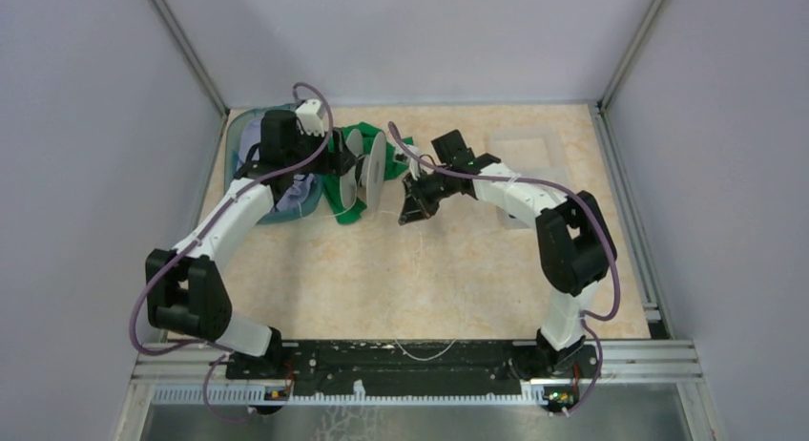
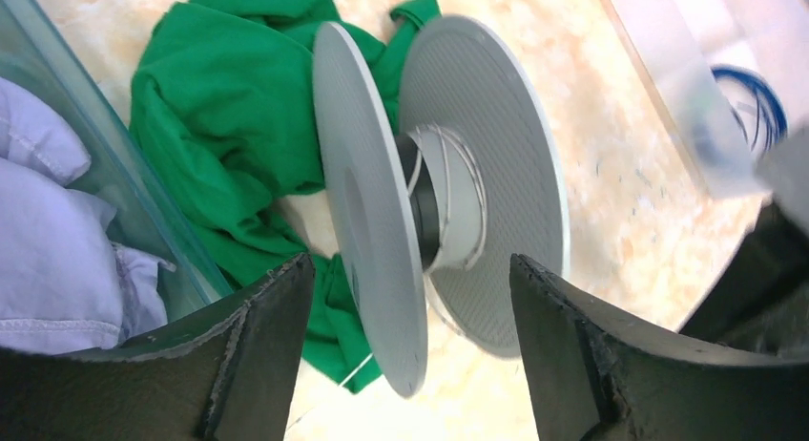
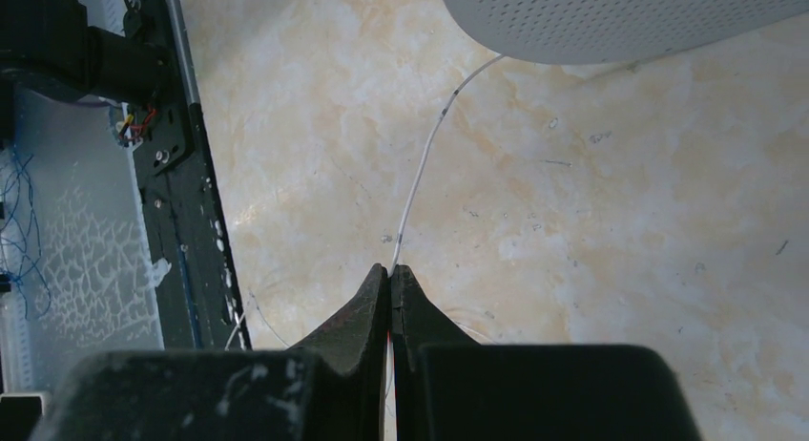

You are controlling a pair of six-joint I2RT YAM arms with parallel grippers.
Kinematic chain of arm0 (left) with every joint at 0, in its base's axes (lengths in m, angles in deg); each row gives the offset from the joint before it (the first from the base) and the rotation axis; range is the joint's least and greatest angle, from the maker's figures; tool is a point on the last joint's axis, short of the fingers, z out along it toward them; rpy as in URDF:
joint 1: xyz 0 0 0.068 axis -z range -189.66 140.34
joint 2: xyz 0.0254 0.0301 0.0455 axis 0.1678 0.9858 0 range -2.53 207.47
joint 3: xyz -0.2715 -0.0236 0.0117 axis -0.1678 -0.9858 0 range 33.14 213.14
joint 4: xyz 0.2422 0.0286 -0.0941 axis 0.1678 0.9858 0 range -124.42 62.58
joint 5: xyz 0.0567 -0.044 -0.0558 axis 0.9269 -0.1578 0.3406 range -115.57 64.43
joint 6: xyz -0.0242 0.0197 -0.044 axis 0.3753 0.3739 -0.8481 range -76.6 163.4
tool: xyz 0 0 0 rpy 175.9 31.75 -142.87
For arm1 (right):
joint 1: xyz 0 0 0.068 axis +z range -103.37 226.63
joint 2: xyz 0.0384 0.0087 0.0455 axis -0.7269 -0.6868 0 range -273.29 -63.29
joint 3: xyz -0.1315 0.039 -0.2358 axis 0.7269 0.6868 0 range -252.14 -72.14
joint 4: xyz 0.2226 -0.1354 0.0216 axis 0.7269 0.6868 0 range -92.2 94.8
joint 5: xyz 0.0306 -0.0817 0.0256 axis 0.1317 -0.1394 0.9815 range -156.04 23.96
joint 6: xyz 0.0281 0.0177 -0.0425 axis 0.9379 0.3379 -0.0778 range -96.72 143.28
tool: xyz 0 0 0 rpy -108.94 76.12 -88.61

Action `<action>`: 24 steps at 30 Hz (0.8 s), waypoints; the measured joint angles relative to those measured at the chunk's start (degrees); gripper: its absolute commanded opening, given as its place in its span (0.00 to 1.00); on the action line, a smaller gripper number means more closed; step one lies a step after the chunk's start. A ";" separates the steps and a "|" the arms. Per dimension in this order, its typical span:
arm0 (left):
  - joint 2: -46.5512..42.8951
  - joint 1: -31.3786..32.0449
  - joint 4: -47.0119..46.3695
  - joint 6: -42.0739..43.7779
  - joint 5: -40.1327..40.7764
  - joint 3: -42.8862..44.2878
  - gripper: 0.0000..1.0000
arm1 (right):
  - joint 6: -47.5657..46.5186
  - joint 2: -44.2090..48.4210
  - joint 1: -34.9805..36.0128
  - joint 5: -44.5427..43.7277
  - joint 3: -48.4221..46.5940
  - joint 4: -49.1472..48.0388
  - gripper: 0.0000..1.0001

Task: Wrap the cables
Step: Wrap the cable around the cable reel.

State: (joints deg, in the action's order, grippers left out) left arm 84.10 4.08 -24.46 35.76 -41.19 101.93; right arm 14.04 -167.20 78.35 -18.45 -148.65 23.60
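A hair-thin whitish cable [image 3: 425,164] runs from the pale-grey spool [image 3: 611,16] down to my right gripper [image 3: 391,269], whose fingertips are shut on it well above the table. In the top view that gripper [image 1: 415,207] hangs right of the spool [image 1: 370,169]. The spool [image 2: 458,126] stands on edge with a few turns of white cable on its hub [image 2: 456,188]. My left gripper [image 2: 410,264] is open, its fingers [image 2: 267,317] either side of the near flange without touching it. A dark blue cable [image 2: 758,102] lies coiled in a clear box at the right.
A green cloth [image 2: 229,126] lies bunched under and behind the spool. A glass-walled basin [image 2: 105,164] holding pale purple fabric [image 2: 48,202] stands at the left. The clear box [image 1: 523,150] sits at the back right. Loose white wire [image 1: 425,347] trails over the front rail.
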 measured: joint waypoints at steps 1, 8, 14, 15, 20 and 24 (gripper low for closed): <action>-1.09 0.00 0.11 1.09 -0.83 -1.01 0.81 | 0.33 0.00 -0.24 0.04 -0.28 -0.07 0.00; -8.17 0.00 0.76 10.23 -3.30 -10.58 0.68 | 1.33 -0.02 -1.81 0.02 -3.23 -0.04 0.00; -8.00 0.48 0.57 14.38 -3.19 -15.72 0.51 | 1.36 -0.07 -2.38 -0.39 -5.25 0.11 0.00; -7.45 0.72 0.31 14.64 -3.10 -15.74 0.47 | 1.36 -0.09 -2.43 -0.52 -5.40 0.07 0.00; -4.37 3.48 -2.34 15.19 -0.87 -15.63 0.28 | 1.25 -0.09 -2.67 -1.33 -5.46 0.55 0.00; -3.06 6.45 -2.69 14.91 2.67 -14.71 0.01 | 0.61 -0.09 -2.67 -2.03 -6.14 1.90 0.00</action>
State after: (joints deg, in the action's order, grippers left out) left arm 81.04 10.52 -27.15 50.67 -38.52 87.22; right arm 14.65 -167.29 75.68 -20.48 -154.79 25.51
